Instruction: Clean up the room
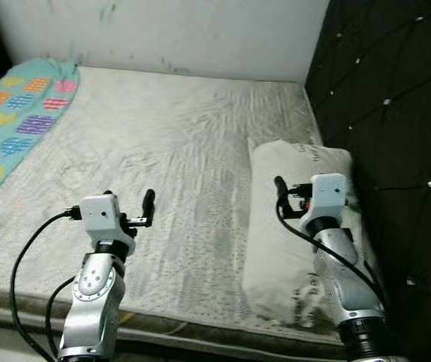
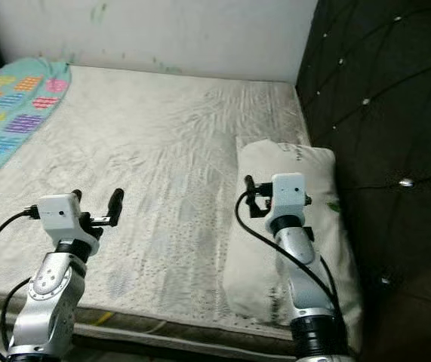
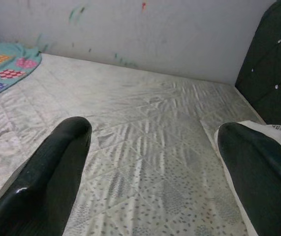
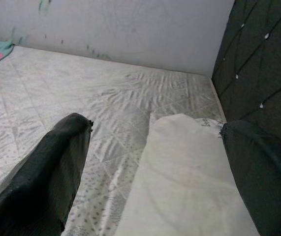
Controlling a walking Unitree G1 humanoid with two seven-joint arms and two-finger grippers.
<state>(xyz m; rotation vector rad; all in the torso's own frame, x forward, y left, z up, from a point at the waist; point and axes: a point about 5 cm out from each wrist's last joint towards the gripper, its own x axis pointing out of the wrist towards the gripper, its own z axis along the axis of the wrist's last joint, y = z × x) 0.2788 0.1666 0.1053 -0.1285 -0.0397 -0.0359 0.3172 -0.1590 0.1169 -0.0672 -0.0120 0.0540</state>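
Partly hidden under the right pincer (image 1: 294, 197), the pillow (image 1: 275, 249) lies on the mattress (image 1: 162, 151); both pincers, left (image 1: 136, 207) included, gape released.

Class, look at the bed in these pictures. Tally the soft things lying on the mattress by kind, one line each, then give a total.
Pillow, off-white, beside the dark headboard: 1
Blanket, teal with coloured patches, at the far left edge: 1
Total: 2

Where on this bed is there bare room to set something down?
The mattress is bare between the patterned blanket along its left edge and the pillow by the dark headboard. Open left gripper hovers over that patch; open right gripper over the pillow.
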